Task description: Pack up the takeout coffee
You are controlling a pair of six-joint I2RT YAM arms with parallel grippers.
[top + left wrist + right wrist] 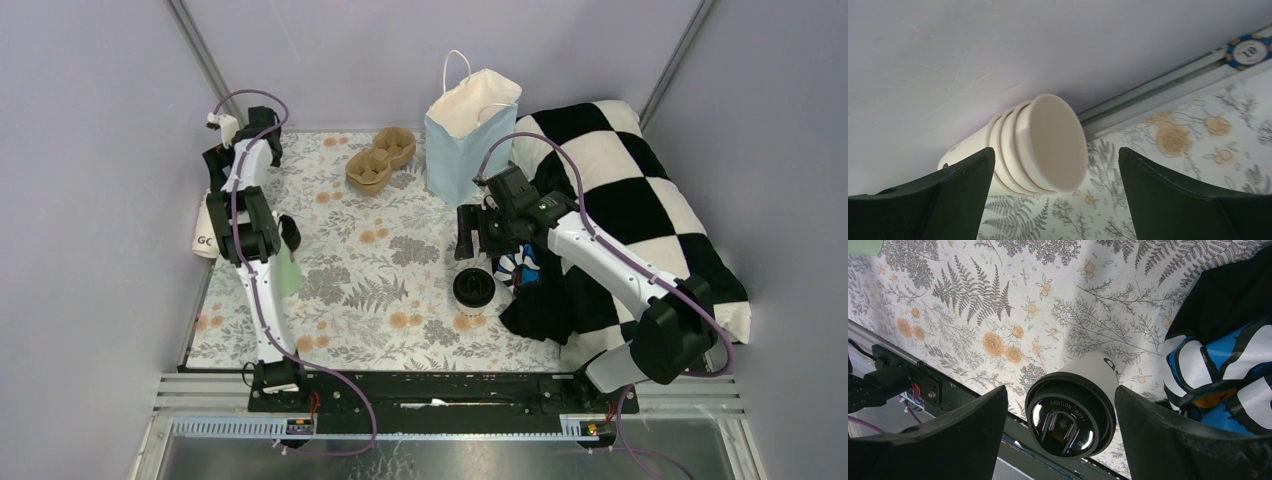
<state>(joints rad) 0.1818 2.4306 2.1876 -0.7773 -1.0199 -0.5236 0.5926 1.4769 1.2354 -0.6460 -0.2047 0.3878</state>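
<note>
Right wrist view: the right claw [1060,390], spread wide, hangs over the upright coffee cup [1073,407], which stands on the table [998,290] straight ahead of the gap between its fingers.

Floral-print surface [380,290] bearing: a black-and-white checkered cushion [630,170] at right; a blue-and-white striped object [1218,365] at the cushion's dark edge; a stack of lidless cream paper cups [1040,145] lying sideways against the left wall; a blue poker chip [1249,50] on the wall rail.
</note>
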